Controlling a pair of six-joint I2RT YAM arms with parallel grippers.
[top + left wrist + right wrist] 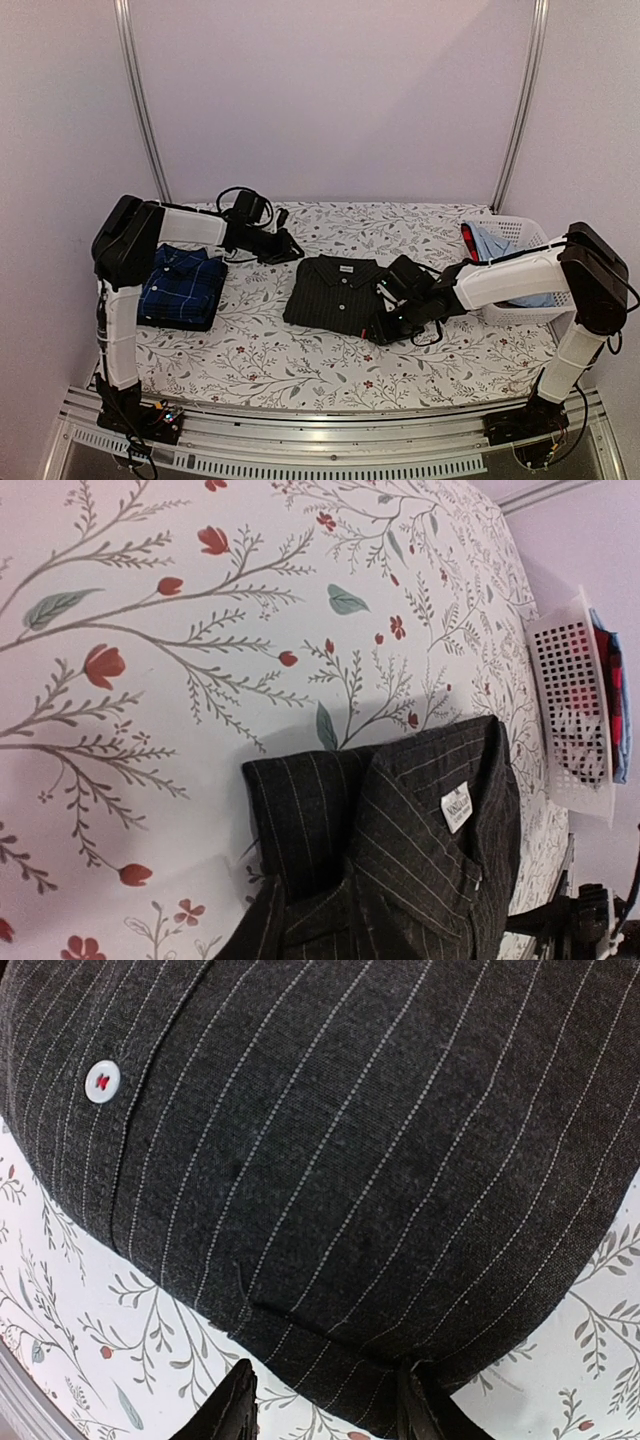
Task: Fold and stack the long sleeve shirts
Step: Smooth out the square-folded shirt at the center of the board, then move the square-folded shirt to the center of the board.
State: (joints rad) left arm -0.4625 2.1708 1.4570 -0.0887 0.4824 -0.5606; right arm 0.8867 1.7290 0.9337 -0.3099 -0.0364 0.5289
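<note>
The black pinstriped long sleeve shirt (335,295) lies folded at the table's middle, collar toward the back. The navy checked shirt (183,285) lies folded at the left, apart from it. My right gripper (392,308) is at the black shirt's right edge. In the right wrist view its fingers (235,1405) stand apart, the gripper (328,1412) open around the hem of the black shirt (350,1140). My left gripper (283,248) hovers behind the black shirt's collar (400,860). Its fingers show at the bottom of the left wrist view.
A white basket (525,225) with blue and red clothes stands at the back right; it also shows in the left wrist view as the basket (570,710). A flowered cloth (300,355) covers the table. Metal rails run along the near edge.
</note>
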